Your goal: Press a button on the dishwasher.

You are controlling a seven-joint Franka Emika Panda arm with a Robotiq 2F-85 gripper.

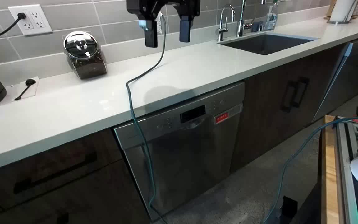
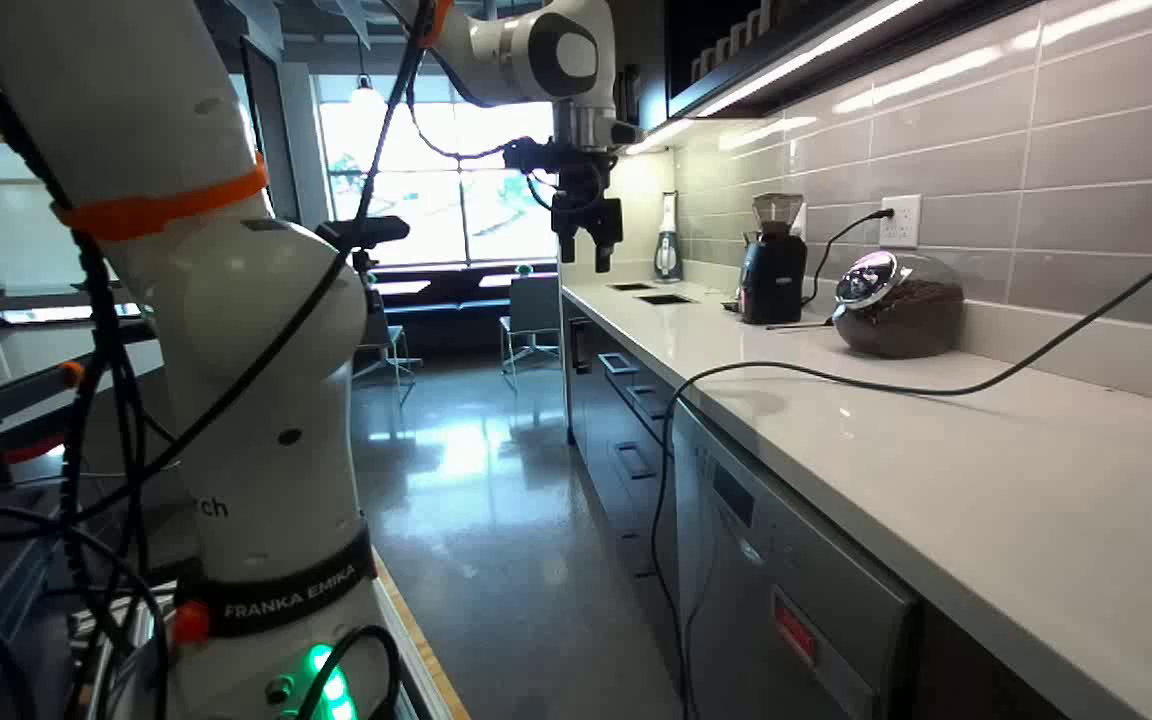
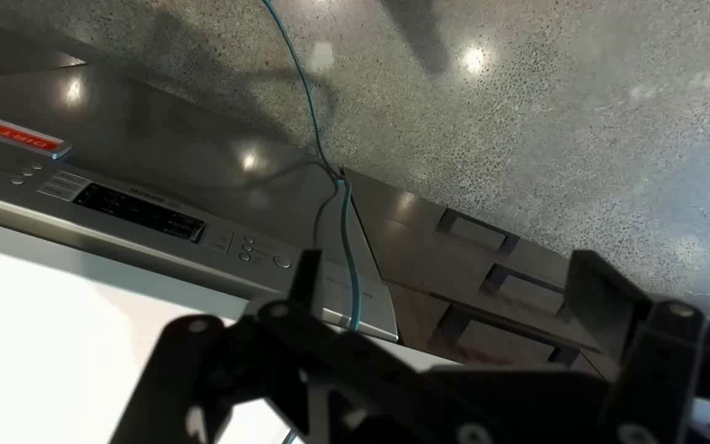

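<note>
My pincer (image 1: pixel 167 43) hung tips-down, higher than the counter (image 1: pixel 191 65), w/ its two fingers (image 1: pixel 151 34) spread wide apart. My white arm (image 2: pixel 261 400), w/ an orange band (image 2: pixel 171 203) around it, showed in an exterior view, a green light (image 2: pixel 334 685) on at its base. Lower than the pincer & apart from it, the dishwasher (image 1: pixel 188 149) sat under the counter, btwn dark drawers (image 1: pixel 85 196) & a dark cabinet (image 1: pixel 266 109) w/ bar handles (image 1: pixel 304 92). Its grey steel front (image 1: pixel 204 155) looked shut. The top strip (image 1: pixel 152 132) had a small dark display (image 1: pixel 193 114), w/ round buttons (image 3: pixel 281 261) to either side of it in the wrist view; a red DIRTY sign (image 1: pixel 221 118) sat just under the strip. A cord (image 1: pixel 148 155) crossed the counter, went over its front edge & hung down the dishwasher front, near the drawer end. Up by the tiled wall (image 1: pixel 70 15) stood a glass jar (image 1: pixel 89 67) w/ a shiny lid (image 1: pixel 81 43), near a power outlet (image 1: pixel 39 20) w/ a plug (image 1: pixel 21 15) in it; a black scoop (image 1: pixel 30 82) lay on a small pale sheet (image 1: pixel 31 91). Farther along came the sink (image 1: pixel 250 45) w/ taps (image 1: pixel 240 28) & a bottle (image 1: pixel 271 20) beside it, then a paper towel roll (image 1: pixel 343 12). Way back, in an exterior view, chairs (image 2: pixel 536 310) stood in front of a bright window (image 2: pixel 436 190).
</note>
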